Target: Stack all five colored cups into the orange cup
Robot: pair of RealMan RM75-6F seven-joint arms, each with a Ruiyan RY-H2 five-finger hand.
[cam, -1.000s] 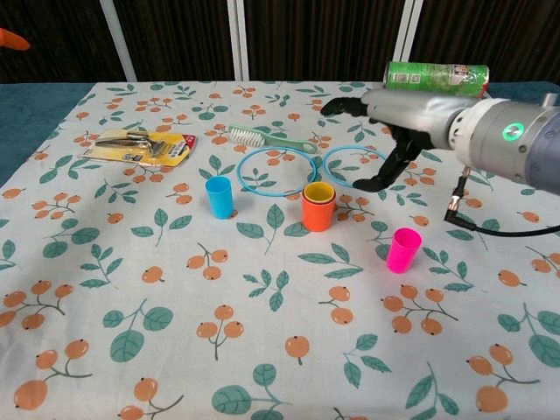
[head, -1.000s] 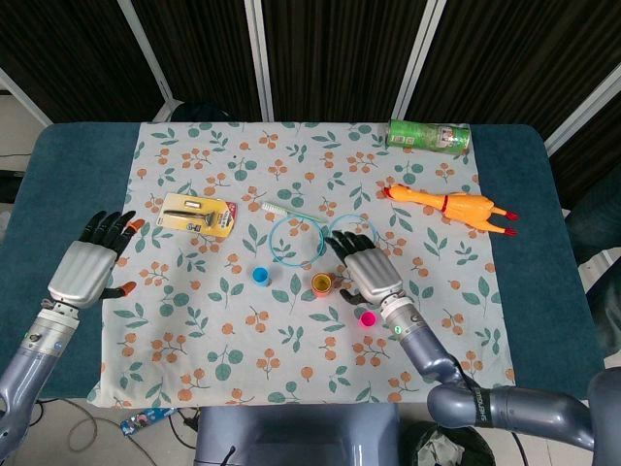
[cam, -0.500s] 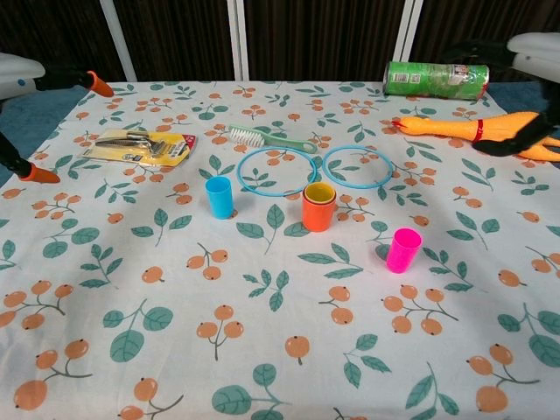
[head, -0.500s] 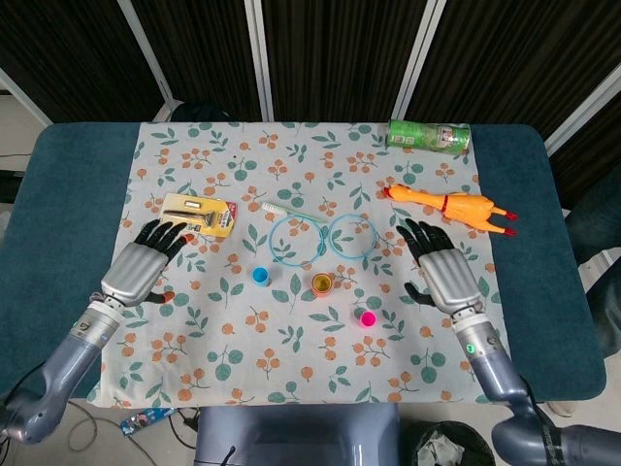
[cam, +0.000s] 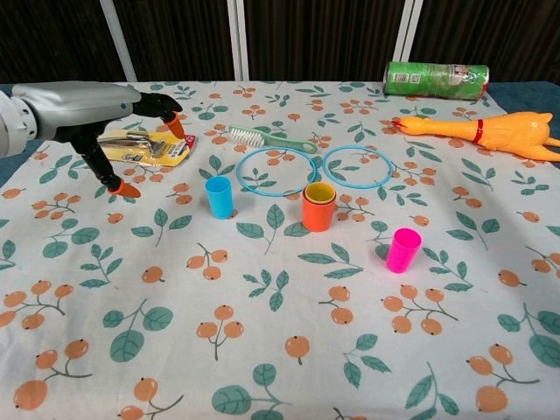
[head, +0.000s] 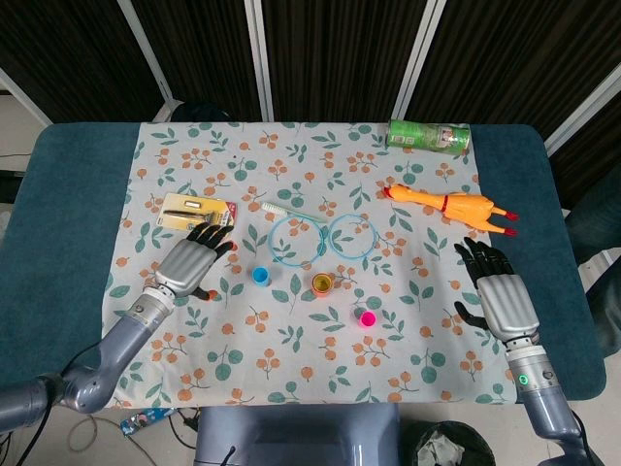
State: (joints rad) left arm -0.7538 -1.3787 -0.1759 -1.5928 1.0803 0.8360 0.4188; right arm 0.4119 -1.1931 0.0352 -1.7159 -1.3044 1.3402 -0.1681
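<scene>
Table (head: 58, 194): blue top, most of it under cloth.
Cloth (head: 301, 359) (cam: 289, 289): white, leaf and orange-berry print.
L hand (head: 190, 261) (cam: 87, 101): palm down, fingers spread, holding nothing; hovers over the left part of cloth, just left of blue cup, fingertips near the card pack. Chest view shows orange-tipped fingers apart.
R hand (head: 503, 299): palm down, fingers spread, holding nothing; near right edge of cloth, well apart from the cups. Seen in head view only.
Chicken (head: 448, 205) (cam: 486, 131): yellow rubber toy w/ red band, lying on its side, far right.
Can (head: 430, 135) (cam: 435, 79): green tube, on its side, far right edge of cloth.
Rings (head: 294, 239) (cam: 277, 171): 2 thin blue hoops lying flat, side by side, centre, just beyond the cups; whether they touch, cannot tell.
Card pack (head: 199, 214) (cam: 144, 146): yellow backing w/ metal tool, flat, far left.
Brush (head: 277, 209) (cam: 267, 137): pale green handle, white bristles, lying between card pack and rings.
Orange cup (head: 322, 284) (cam: 318, 210): upright, centre, w/ yellow cup (head: 322, 282) (cam: 319, 192) nested inside, its rim showing above.
Blue cup (head: 260, 276) (cam: 219, 197): upright, alone, left of orange cup, apart from it.
Pink cup (head: 367, 317) (cam: 402, 249): upright, alone, near and right of orange cup, apart from it.
</scene>
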